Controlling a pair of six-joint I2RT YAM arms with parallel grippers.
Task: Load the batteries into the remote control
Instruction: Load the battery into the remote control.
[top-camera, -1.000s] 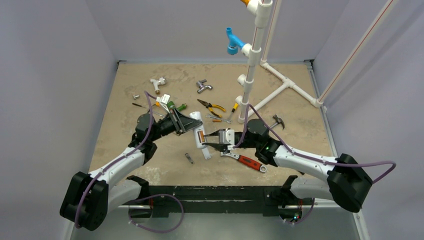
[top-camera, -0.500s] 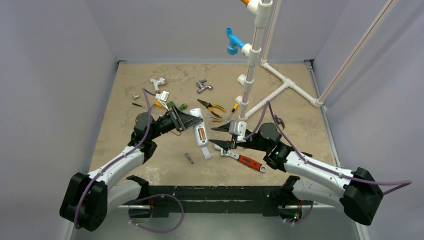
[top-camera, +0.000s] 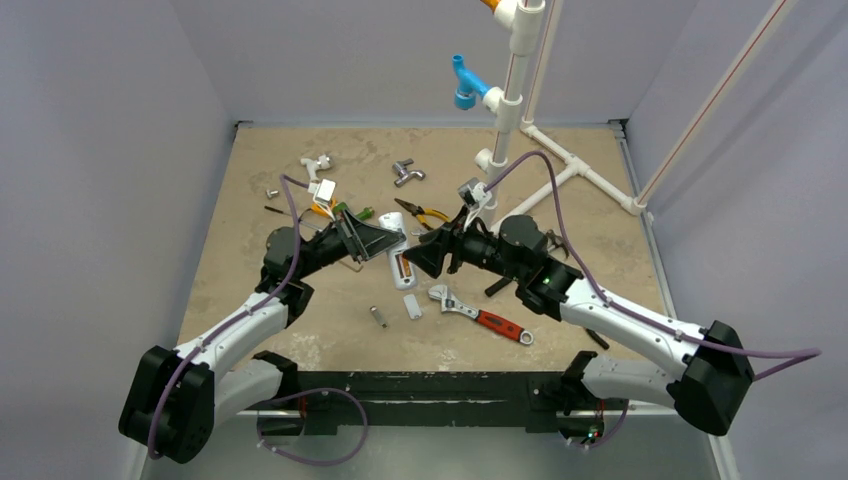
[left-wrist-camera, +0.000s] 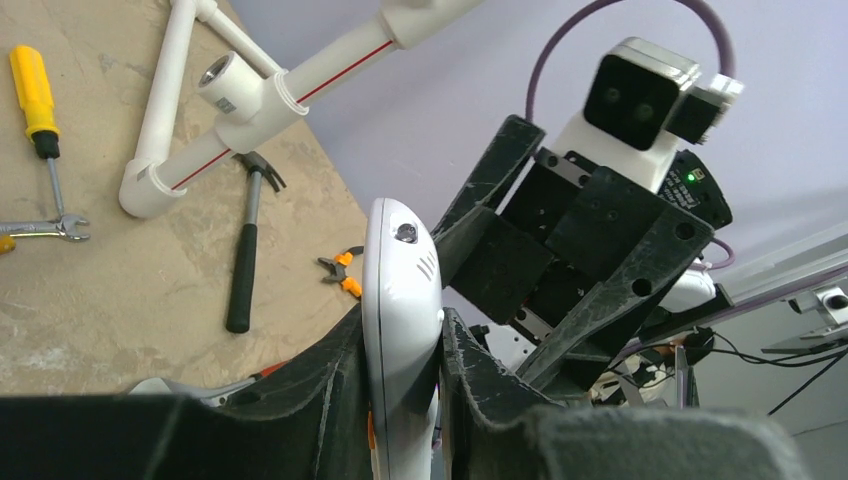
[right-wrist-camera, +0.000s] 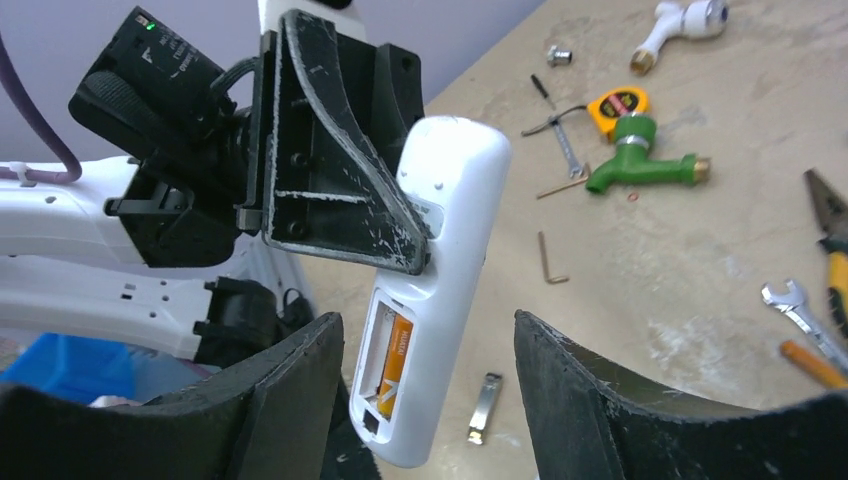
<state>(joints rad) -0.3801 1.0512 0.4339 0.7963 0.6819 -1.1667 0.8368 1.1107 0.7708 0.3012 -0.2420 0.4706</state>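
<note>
Left gripper (top-camera: 383, 242) is clamped across the upper part of the remote (right-wrist-camera: 450, 220), holding it tilted above the table (top-camera: 250, 200), open back toward the right arm. Right gripper (top-camera: 428, 257), jaws apart and empty, faces it from just beside. One orange battery (right-wrist-camera: 393, 360) sits in the compartment.

Soft, even light from overhead fills the booth — shadows on the tan table (top-camera: 330, 335) are short and faint. The remote control (left-wrist-camera: 400, 290) carries a mild sheen, no hard glare. Wrist views are sharp mid-range — their near foreground blurs.
</note>
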